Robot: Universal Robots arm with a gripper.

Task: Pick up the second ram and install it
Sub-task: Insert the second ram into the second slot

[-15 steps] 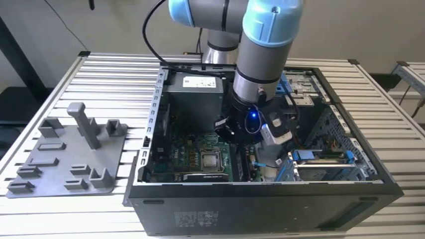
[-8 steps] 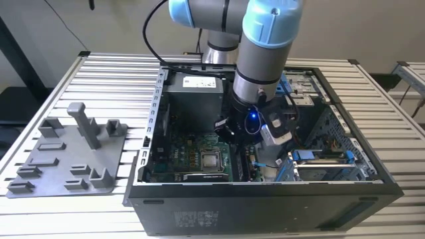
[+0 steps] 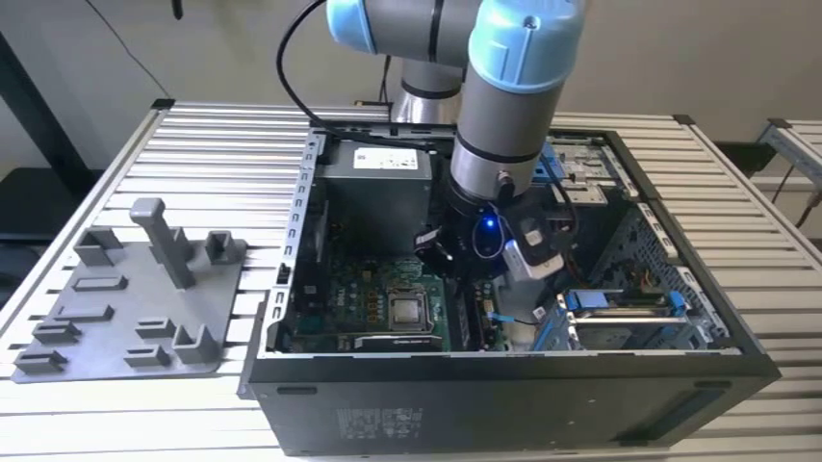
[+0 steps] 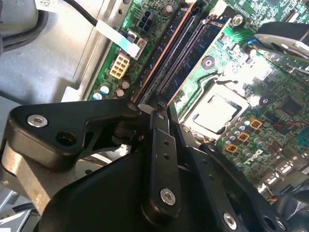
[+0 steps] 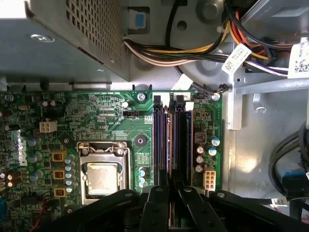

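Second ram (image 5: 170, 145) upright in motherboard slot, gripper (image 5: 170, 193) clenched on its middle, inside open computer case (image 3: 303, 231). Motherboard (image 5: 106, 116) carries bare CPU in socket (image 5: 102, 176) beside slots. Case on slatted counter (image 3: 218, 144); grey fixture plate (image 3: 129, 308) at exterior view's left.

The arm (image 3: 507, 106) reaches down into the open computer case (image 3: 514, 385).

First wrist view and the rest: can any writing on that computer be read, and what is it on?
White paper tag on the cables: print too small to read.
Green circuit board: white lettering, "DELL".
White sticker on the grey metal box: blurred.
Black case front: white print, blurred.
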